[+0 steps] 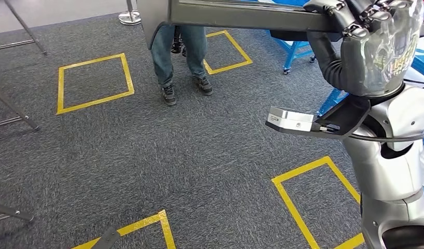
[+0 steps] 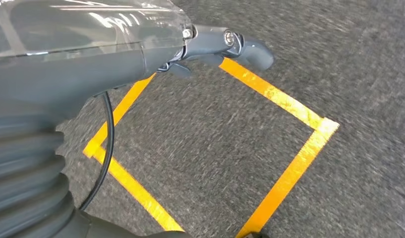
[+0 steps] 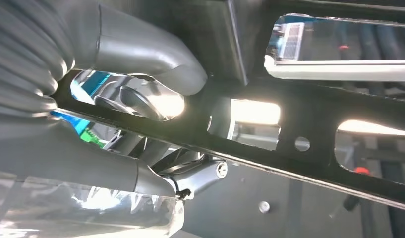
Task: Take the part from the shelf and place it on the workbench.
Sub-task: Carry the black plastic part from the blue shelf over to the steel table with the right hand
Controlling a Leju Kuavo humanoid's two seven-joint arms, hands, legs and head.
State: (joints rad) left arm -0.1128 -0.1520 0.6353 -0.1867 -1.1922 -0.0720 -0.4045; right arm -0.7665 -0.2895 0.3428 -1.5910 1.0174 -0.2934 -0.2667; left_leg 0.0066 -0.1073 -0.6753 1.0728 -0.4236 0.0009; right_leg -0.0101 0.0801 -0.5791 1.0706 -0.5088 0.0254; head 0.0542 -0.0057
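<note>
The part (image 1: 241, 15) is a long dark grey metal frame with cut-out windows, carried high across the top of the head view. My right hand (image 1: 373, 41) grips its right end, fingers curled over the bar. From the right wrist camera, the thumb and fingers of that hand (image 3: 116, 99) wrap one black strut of the part (image 3: 299, 124). My left hand (image 2: 225, 47) hangs over the carpet with its fingers stretched out and nothing in them.
A person in jeans (image 1: 181, 57) stands just behind the part. Yellow tape squares (image 1: 93, 83) mark the grey carpet, one under my left hand (image 2: 289, 104). A blue cart (image 1: 295, 49) stands at the back right; metal frame legs (image 1: 12, 111) line the left edge.
</note>
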